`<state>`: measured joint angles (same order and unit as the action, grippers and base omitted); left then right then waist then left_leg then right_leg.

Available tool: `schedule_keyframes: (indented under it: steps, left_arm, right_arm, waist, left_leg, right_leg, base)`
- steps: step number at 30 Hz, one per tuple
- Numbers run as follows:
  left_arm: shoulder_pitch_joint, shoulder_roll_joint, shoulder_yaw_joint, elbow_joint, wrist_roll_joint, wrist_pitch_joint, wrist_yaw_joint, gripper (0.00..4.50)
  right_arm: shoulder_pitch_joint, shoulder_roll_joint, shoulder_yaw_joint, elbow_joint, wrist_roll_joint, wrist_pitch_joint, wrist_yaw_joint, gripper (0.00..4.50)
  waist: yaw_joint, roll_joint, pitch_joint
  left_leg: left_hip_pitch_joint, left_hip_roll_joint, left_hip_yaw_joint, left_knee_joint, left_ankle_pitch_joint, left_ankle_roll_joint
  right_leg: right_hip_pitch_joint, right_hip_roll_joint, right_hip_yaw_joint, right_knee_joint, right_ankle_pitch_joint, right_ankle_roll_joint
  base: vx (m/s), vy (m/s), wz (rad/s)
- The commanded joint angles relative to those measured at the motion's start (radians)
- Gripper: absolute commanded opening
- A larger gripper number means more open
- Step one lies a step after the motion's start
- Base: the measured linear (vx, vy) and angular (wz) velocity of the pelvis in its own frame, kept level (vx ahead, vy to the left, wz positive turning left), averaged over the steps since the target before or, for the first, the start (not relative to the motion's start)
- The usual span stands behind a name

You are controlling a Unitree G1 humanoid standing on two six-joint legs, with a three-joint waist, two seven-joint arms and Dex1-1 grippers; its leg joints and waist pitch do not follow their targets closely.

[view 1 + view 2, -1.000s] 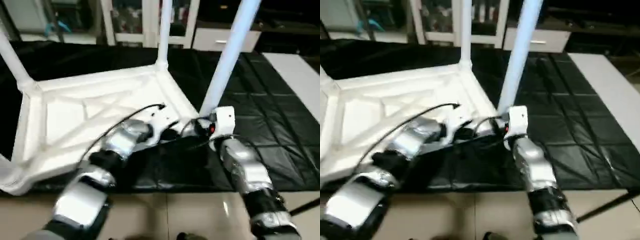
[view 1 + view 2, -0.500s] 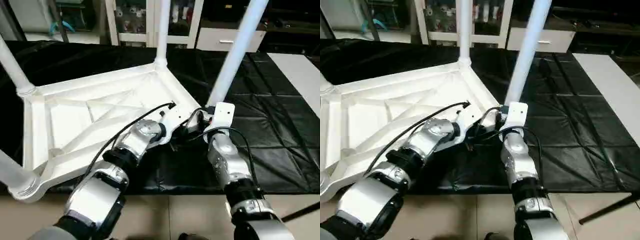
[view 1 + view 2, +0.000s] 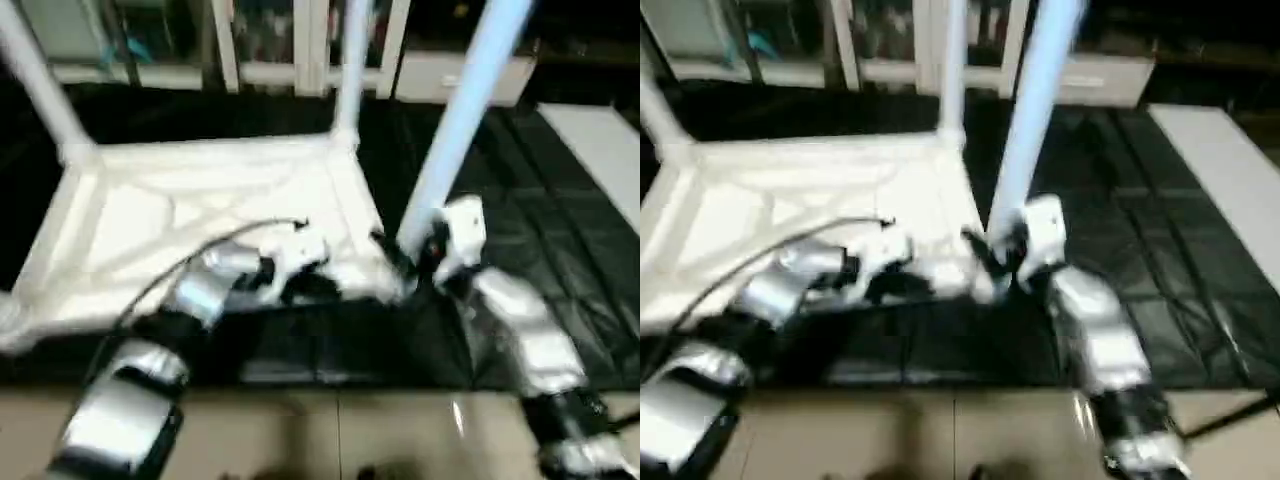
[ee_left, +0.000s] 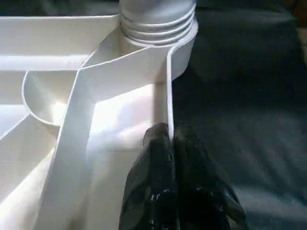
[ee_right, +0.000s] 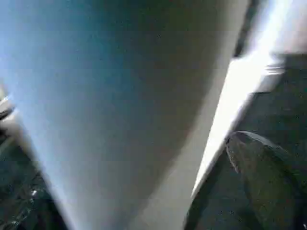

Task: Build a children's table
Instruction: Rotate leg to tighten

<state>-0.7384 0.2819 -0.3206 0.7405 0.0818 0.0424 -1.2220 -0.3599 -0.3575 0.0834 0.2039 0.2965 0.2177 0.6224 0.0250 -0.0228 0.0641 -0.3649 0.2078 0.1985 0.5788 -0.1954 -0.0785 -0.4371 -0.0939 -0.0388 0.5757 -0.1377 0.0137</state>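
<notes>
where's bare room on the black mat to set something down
Bare black mat lies right of the near-right leg, toward the pale strip. It is crowded at that leg's corner, where the right gripper and left gripper meet the table top.

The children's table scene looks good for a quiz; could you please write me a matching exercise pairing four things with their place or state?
Things:
1. table top
2. near right leg
3. left gripper
4. black mat

Places or states:
A. standing upright at a corner of the top
B. spread flat underneath everything
C. lying upside down, ribs facing up
D. shut, tips at the top's rim

Pairs: 1-C, 2-A, 3-D, 4-B
</notes>
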Motion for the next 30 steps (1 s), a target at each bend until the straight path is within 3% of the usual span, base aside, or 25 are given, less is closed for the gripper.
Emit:
schedule_keyframes:
  steps: [1, 4, 5, 9, 15, 19, 30]
  left_arm:
    - [0.049, -0.005, -0.085, 0.002, 0.009, 0.013, -0.138, 0.00]
    - [0.049, 0.019, -0.104, -0.018, 0.013, 0.033, -0.199, 0.00]
    - [0.049, 0.019, -0.104, -0.018, 0.013, 0.033, -0.199, 0.00]
    - [0.058, 0.037, -0.116, -0.049, 0.008, 0.049, -0.233, 0.00]
    - [0.067, 0.041, -0.118, -0.078, 0.002, 0.066, -0.242, 0.00]
    - [0.071, 0.041, -0.119, -0.092, 0.003, 0.075, -0.248, 0.00]
    - [0.075, 0.047, -0.125, -0.106, 0.000, 0.086, -0.250, 0.00]
  right_arm:
    - [0.010, -0.054, -0.012, -0.026, 0.021, 0.055, 0.070, 4.29]
    - [0.056, -0.142, 0.012, -0.082, 0.049, 0.084, 0.197, 4.29]
    - [0.056, -0.142, 0.012, -0.082, 0.049, 0.084, 0.197, 4.29]
    - [0.091, -0.194, 0.036, -0.119, 0.064, 0.119, 0.292, 4.29]
    - [0.118, -0.234, 0.093, -0.122, 0.013, 0.125, 0.330, 4.29]
    - [0.122, -0.243, 0.109, -0.121, 0.002, 0.128, 0.330, 3.85]
    - [0.127, -0.250, 0.117, -0.129, -0.010, 0.138, 0.351, 3.02]
  waist:
    - [0.001, -0.005, -0.051]
    - [0.003, -0.006, -0.054]
    - [0.009, -0.005, -0.054]
    - [0.013, -0.008, -0.052]
    - [0.012, -0.009, -0.049]
    - [0.012, -0.010, -0.051]
    - [0.009, -0.009, -0.050]
  left_leg:
    - [0.010, 0.022, 0.002, -0.070, -0.233, 0.088]
    - [0.007, 0.018, 0.000, -0.069, -0.223, 0.076]
    - [0.011, 0.020, 0.002, -0.067, -0.223, 0.080]
    - [0.006, 0.020, 0.002, -0.068, -0.232, 0.083]
    - [0.007, 0.020, -0.001, -0.070, -0.257, 0.059]
    - [0.002, 0.019, -0.002, -0.069, -0.228, 0.067]
    - [0.002, 0.019, -0.003, -0.069, -0.232, 0.068]
  right_leg:
    - [0.054, -0.026, 0.029, -0.058, -0.229, -0.246]
    - [0.056, -0.027, 0.029, -0.056, -0.219, -0.251]
    - [0.056, -0.029, 0.030, -0.056, -0.212, -0.255]
    - [0.057, -0.032, 0.030, -0.059, -0.245, -0.251]
    - [0.052, -0.032, 0.030, -0.066, -0.319, -0.222]
    - [0.056, -0.030, 0.028, -0.059, -0.266, -0.230]
    - [0.057, -0.031, 0.028, -0.060, -0.273, -0.230]
  base:
    - [0.000, 0.000, 0.00]
    - [0.000, 0.000, 0.00]
    - [0.000, 0.000, 0.00]
    - [0.000, 0.000, 0.00]
    - [0.000, 0.000, 0.00]
    - [0.000, 0.000, 0.00]
    - [0.000, 0.000, 0.00]
